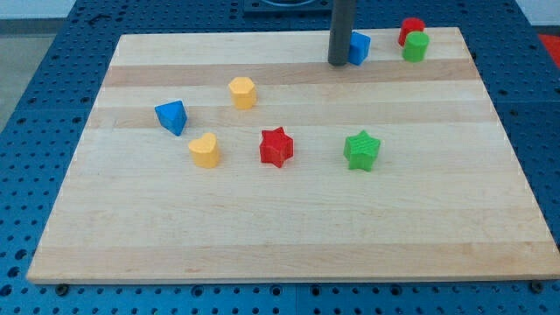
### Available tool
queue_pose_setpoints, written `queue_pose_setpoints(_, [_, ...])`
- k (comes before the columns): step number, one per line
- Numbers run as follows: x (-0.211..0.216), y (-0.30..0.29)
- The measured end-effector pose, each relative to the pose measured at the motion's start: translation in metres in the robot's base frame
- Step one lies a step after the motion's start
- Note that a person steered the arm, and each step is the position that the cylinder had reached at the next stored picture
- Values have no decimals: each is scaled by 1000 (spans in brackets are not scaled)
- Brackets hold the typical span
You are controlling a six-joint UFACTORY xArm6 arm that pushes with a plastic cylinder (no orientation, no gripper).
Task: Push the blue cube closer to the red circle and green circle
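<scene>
With my tip (339, 63) touching the left face of the blue cube (360, 47) near the worktop (289, 227) top edge, push steadily rightward toward the nearby red circle (411, 29) and green circle (416, 47); no fingers fitted.

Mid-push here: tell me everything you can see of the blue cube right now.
The blue cube is a small, matte, plastic-looking block sitting flat on the wooden board near the view's top edge, right of centre. Its left side is hidden behind my tip, which stands directly against or just in front of it; actual contact cannot be confirmed. A bare gap separates it from the red circle and green circle to the view's right.
</scene>
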State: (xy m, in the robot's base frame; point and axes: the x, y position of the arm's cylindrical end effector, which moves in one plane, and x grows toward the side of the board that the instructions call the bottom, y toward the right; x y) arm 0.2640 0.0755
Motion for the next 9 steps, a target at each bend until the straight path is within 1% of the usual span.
queue_pose_setpoints(5, [-18,32])
queue_pose_setpoints(7, [-18,56])
queue_pose_setpoints(9, [-19,65])
